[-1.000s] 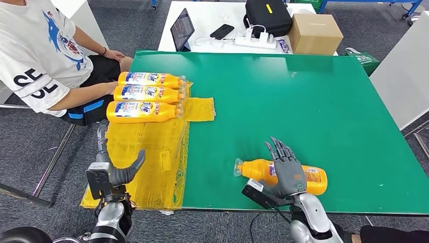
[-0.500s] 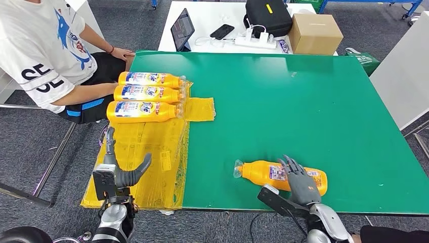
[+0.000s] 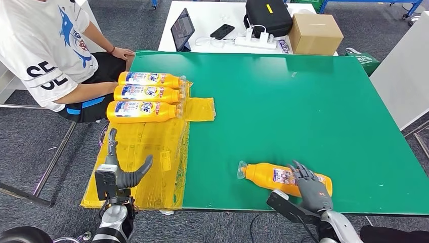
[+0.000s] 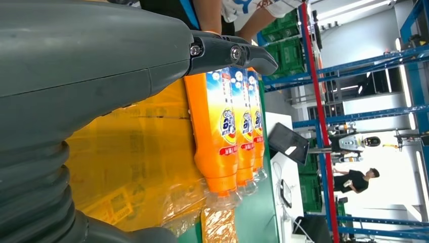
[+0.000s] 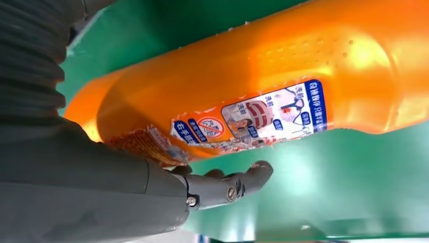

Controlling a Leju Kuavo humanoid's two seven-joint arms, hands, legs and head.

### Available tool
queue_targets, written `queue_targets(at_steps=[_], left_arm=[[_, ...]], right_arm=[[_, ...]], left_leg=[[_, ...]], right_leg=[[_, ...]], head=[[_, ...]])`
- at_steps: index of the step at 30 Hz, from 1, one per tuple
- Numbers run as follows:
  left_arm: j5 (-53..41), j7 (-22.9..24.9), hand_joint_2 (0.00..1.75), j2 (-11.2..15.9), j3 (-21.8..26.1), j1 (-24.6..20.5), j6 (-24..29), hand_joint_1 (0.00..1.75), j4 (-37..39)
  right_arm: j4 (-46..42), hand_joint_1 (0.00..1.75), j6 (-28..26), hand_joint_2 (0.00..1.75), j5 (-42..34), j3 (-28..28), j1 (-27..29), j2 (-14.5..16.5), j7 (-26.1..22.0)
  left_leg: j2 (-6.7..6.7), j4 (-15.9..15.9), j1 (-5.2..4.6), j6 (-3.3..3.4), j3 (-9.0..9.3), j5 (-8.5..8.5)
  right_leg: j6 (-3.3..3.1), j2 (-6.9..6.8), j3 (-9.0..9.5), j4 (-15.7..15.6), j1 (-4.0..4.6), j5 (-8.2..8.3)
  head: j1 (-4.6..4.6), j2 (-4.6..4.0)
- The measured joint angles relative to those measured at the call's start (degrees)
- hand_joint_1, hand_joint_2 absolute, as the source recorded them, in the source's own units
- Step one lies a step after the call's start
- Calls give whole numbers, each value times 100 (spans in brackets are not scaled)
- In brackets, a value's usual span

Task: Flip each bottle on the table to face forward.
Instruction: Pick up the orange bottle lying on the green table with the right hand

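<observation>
An orange bottle (image 3: 265,174) lies on its side near the front edge of the green table (image 3: 303,101), clear cap toward the left, a small label facing up. My right hand (image 3: 312,190) lies over its base end and grips it; in the right wrist view the thumb (image 5: 227,188) curls beneath the bottle (image 5: 253,76). Three more orange bottles (image 3: 144,94) lie side by side at the table's left, big front labels up, on yellow plastic sheeting (image 3: 152,147). My left hand (image 3: 119,172) hovers open over that sheeting's front part, holding nothing, with the three bottles (image 4: 222,131) ahead of it.
A person in a white shirt (image 3: 40,45) sits at the table's left side, one hand near the three bottles. Behind the green table stands a white table with a tablet (image 3: 182,29), a black bag (image 3: 267,15) and a cardboard box (image 3: 314,33).
My right hand has come down from above onto the bottle's base end and closed around it. The bottle has shifted slightly right and tilted. The left hand barely moved.
</observation>
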Motion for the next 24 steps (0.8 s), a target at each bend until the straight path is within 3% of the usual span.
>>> queue_targets(at_steps=[7, 24], left_arm=[[-6, 0, 175, -4, 14, -5, -96, 0, 72], [-30, 0, 175, -34, 15, -75, -151, 0, 318]], right_arm=[[-84, 0, 50, 175, 15, -178, 69, -100, 123], [747, 0, 128, 175, -45, -498, -405, -6, 131]], left_leg=[[2, 0, 0, 0, 1, 0], [1, 0, 0, 0, 6, 1]], right_leg=[[0, 1, -1, 0, 0, 0], [0, 1, 4, 0, 0, 1]], head=[[1, 0], [1, 0]])
